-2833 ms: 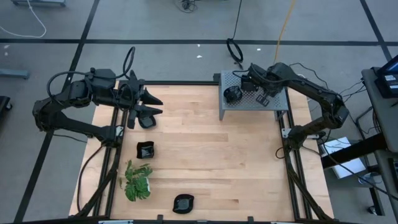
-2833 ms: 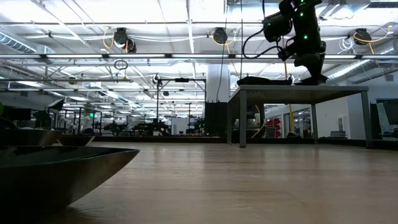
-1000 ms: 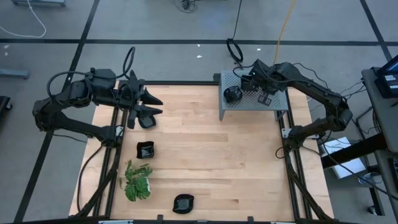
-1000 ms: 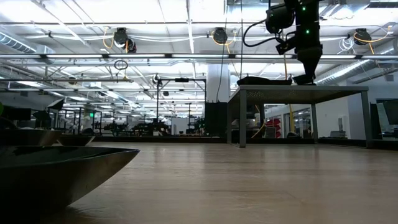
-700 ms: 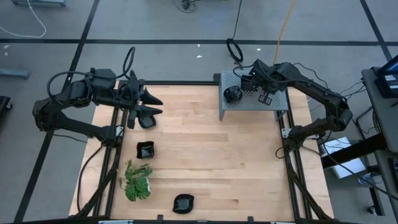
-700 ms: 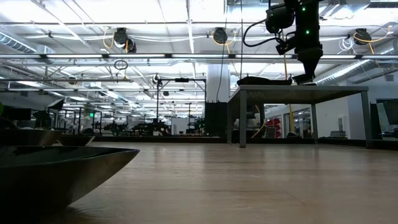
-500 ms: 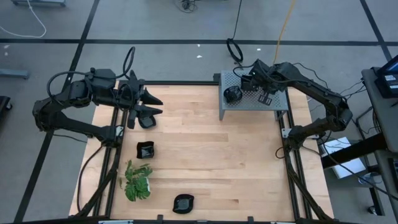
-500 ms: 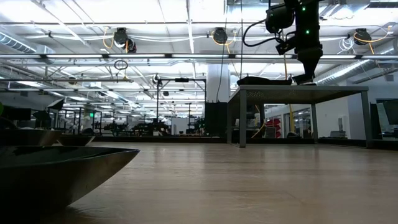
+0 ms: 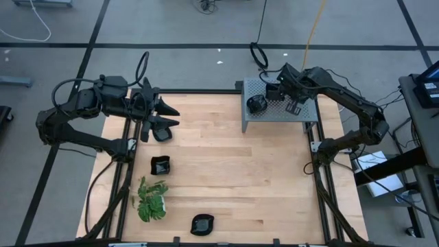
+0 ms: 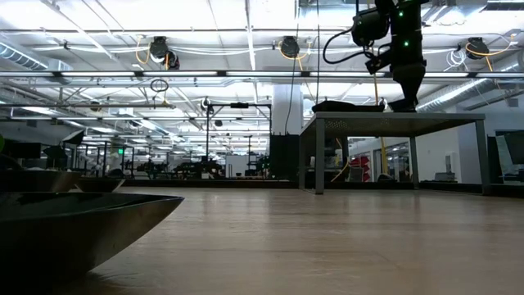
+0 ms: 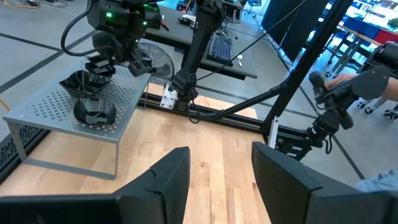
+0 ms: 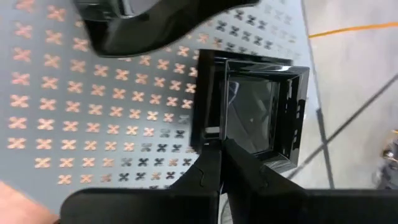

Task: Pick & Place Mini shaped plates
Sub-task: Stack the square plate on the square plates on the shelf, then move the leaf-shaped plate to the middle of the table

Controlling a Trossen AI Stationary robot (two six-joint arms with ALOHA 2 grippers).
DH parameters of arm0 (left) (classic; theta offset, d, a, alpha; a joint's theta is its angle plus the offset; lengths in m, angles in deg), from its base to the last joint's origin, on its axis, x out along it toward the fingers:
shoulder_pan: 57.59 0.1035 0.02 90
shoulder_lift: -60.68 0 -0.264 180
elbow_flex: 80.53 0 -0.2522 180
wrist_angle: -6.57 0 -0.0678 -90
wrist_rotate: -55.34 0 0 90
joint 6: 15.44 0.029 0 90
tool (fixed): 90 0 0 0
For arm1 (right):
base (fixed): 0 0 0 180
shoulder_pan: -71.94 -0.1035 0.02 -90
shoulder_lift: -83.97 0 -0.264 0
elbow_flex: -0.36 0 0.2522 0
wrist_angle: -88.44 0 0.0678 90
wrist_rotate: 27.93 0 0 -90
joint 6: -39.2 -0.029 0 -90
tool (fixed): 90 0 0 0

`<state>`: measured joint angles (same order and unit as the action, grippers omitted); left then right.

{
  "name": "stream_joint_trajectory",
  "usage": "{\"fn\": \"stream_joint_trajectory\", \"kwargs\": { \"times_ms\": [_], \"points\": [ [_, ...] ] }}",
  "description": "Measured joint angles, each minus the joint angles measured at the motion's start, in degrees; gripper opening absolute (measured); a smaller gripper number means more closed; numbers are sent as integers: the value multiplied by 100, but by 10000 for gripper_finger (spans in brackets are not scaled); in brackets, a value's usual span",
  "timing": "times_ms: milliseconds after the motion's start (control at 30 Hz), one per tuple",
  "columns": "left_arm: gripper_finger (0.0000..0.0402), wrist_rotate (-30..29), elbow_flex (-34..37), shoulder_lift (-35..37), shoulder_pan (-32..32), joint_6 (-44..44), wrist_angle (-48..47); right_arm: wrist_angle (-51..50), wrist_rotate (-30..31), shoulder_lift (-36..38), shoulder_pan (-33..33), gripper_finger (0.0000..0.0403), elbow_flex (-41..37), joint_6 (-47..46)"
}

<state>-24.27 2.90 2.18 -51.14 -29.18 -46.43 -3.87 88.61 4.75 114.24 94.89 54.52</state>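
While the left gripper [image 9: 167,115] waits with fingers apart over the wooden table's [image 9: 233,178] far-left corner, the right gripper [image 9: 291,106] hovers over the grey perforated metal stand [image 9: 274,114], its fingers together at the rim of a square black plate [image 12: 252,115]. Other plates [image 9: 257,103] are stacked on the stand nearby.

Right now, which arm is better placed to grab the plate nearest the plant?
Left. The left gripper hangs open over the table's left side, near that plate and the plant. The right gripper is over the stand.
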Motion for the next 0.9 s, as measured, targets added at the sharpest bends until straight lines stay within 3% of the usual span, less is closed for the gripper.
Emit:
{"fn": "stream_joint_trajectory", "kwargs": {
  "times_ms": [433, 900],
  "points": [
    [175, 2, 0, 0, 0, 0, -1, 74, -106, 0, 0, 5, 0, 30],
    [175, 0, 0, -1, 0, 0, -1, 85, -80, 158, -59, 104, 0, 38]
  ]
}}
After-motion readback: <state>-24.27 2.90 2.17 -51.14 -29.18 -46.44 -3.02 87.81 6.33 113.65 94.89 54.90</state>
